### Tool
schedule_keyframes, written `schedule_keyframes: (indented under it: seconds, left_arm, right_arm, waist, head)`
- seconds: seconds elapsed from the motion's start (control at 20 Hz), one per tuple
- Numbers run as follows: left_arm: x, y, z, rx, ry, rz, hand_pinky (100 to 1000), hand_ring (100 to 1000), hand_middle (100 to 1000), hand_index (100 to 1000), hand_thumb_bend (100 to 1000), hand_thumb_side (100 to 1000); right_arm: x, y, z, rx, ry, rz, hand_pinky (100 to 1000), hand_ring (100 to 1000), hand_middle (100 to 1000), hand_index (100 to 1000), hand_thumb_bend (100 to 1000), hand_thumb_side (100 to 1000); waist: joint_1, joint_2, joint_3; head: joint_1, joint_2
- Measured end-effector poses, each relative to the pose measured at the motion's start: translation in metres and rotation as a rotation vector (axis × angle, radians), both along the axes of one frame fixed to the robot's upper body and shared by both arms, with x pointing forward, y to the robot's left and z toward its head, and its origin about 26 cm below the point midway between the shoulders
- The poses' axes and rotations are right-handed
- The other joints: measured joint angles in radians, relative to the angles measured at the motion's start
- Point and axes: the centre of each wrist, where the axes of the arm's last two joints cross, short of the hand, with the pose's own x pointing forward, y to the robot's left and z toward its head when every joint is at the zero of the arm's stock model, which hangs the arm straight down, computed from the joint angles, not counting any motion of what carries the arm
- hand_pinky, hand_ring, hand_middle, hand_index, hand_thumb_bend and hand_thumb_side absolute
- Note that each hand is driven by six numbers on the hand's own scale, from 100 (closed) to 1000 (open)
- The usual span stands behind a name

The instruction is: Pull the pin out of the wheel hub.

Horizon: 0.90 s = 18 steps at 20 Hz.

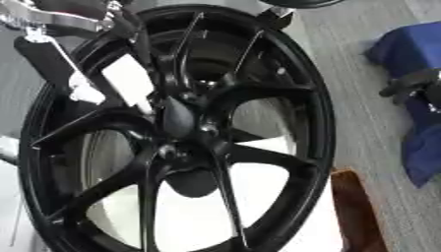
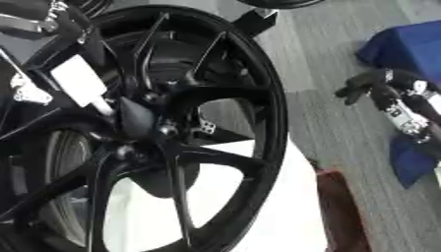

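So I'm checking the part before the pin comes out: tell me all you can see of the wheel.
The wheel is a glossy black, apparently metal rim with thin paired spokes meeting at a central hub. It lies nearly flat, face up, filling the view. The left hand reaches in from the upper left toward the hub; actual contact is unclear. The pin cannot be made out.

a blue cloth [image 1: 412, 49] drapes down the right side over a grey wood-grain floor [image 1: 362, 118]. a reddish-brown block [image 2: 340, 211] stands at the lower right, just beside a white surface [image 2: 258, 216] that shows through below. a black stand foot [image 2: 255, 20] reaches onto the floor at the top
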Motion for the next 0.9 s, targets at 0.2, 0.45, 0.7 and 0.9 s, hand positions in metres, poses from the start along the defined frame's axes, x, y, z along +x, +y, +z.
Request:
schedule_keyframes:
  seconds: [0.2,0.45,0.7,0.9]
  left_arm:
    - [-0.0018,-0.0015,0.0006,-0.006,0.009,-0.01,847,799,672,751,349,369]
    - [-0.0046,-0.0034,0.0017,-0.004,0.008,-0.015,840,787,649,722,330,337]
    - [-0.0064,-0.0046,0.0028,-0.005,0.005,-0.021,826,762,599,649,302,310]
    - [-0.0085,-0.0057,0.0041,-0.008,0.007,-0.027,801,726,541,558,243,262]
  right_arm:
    - [0.0,0.0,0.0,0.0,0.0,0.0,948,737,539,735,100,692]
    - [-0.0001,-0.0001,-0.0002,0.0,0.001,-0.001,948,737,539,735,100,693]
    - [-0.0001,-0.0001,-0.0003,0.0,0.002,-0.001,949,738,539,736,100,694]
    - [-0.0001,-0.0001,-0.0003,0.0,0.003,-0.001,949,738,540,736,100,692]
  waist:
    - [0.0,0.0,0.0]
    - [0.0,0.0,0.002]
    - [0.0,0.0,0.002]
    - [0.0,0.0,0.002]
  head:
    - [0.0,0.0]
    - [-0.001,0.0]
    - [-0.002,0.0]
    - [-0.003,0.0]
